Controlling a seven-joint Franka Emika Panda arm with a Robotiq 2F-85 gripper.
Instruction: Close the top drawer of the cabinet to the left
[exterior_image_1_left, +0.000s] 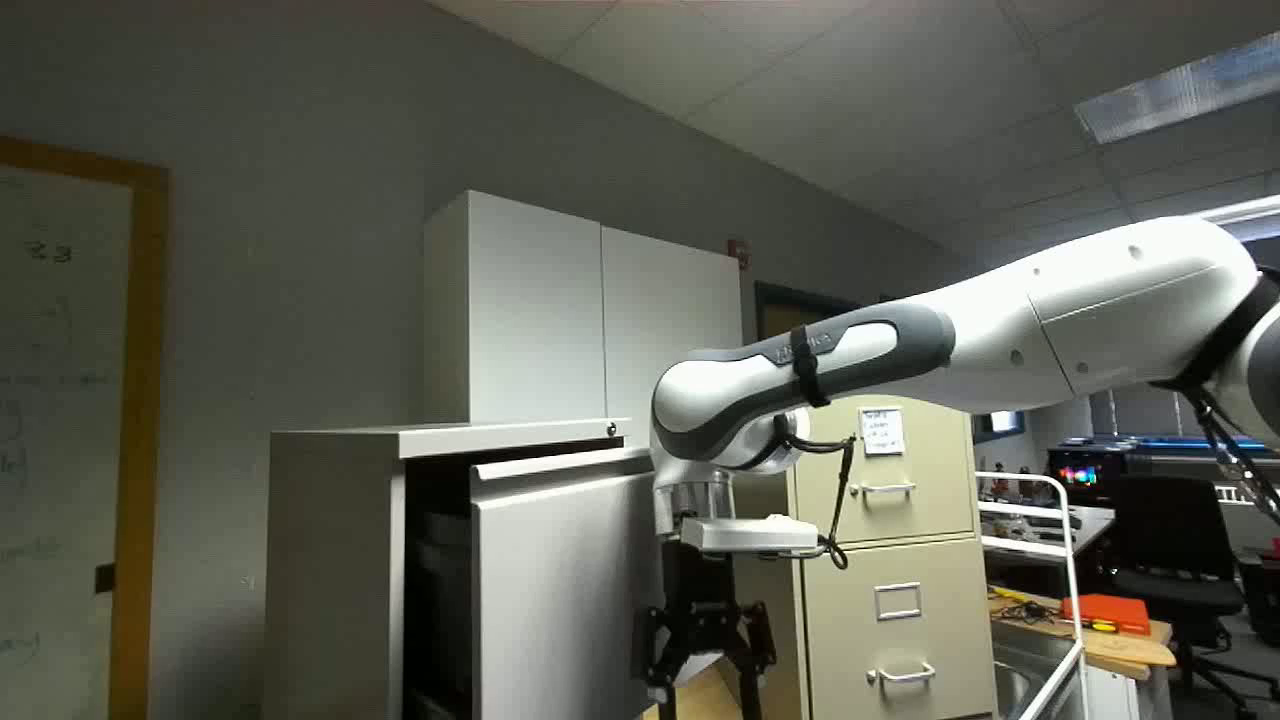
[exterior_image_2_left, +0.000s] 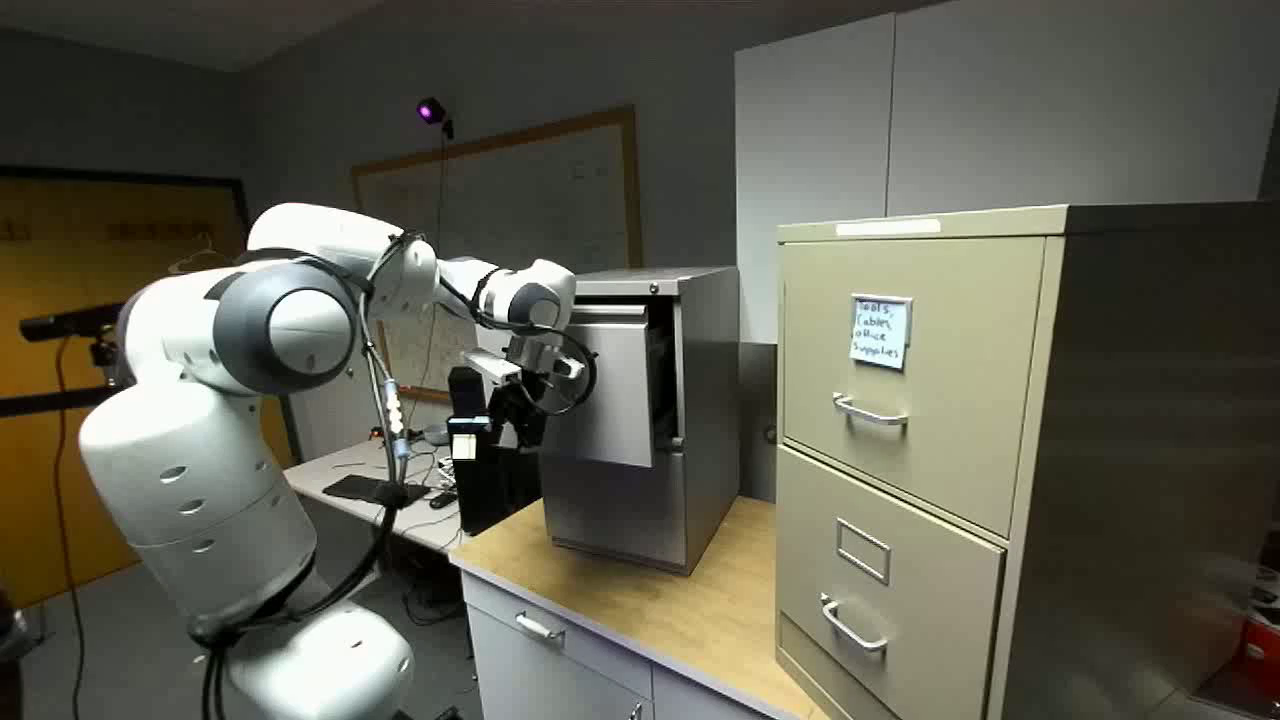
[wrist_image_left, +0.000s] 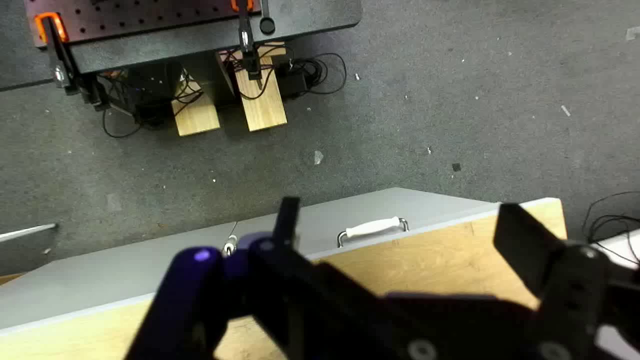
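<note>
The light-grey metal cabinet (exterior_image_1_left: 335, 570) shows in both exterior views and stands on a wooden counter (exterior_image_2_left: 715, 560). Its top drawer (exterior_image_1_left: 560, 590) is partly pulled out, with a dark gap behind the front. The drawer front also shows in an exterior view (exterior_image_2_left: 610, 410). My gripper (exterior_image_1_left: 708, 695) points down in front of the drawer front, close to it. I cannot tell whether they touch. It also shows in an exterior view (exterior_image_2_left: 515, 425). In the wrist view the gripper's fingers (wrist_image_left: 397, 227) are spread wide with nothing between them. The drawer is out of the wrist view.
A beige filing cabinet (exterior_image_2_left: 910, 400) stands on the other side of the counter. A taller white cupboard (exterior_image_1_left: 535, 310) is behind. White-handled fronts (wrist_image_left: 370, 227) lie under the counter edge. A black worktable with clamps (wrist_image_left: 200, 42) shows in the wrist view.
</note>
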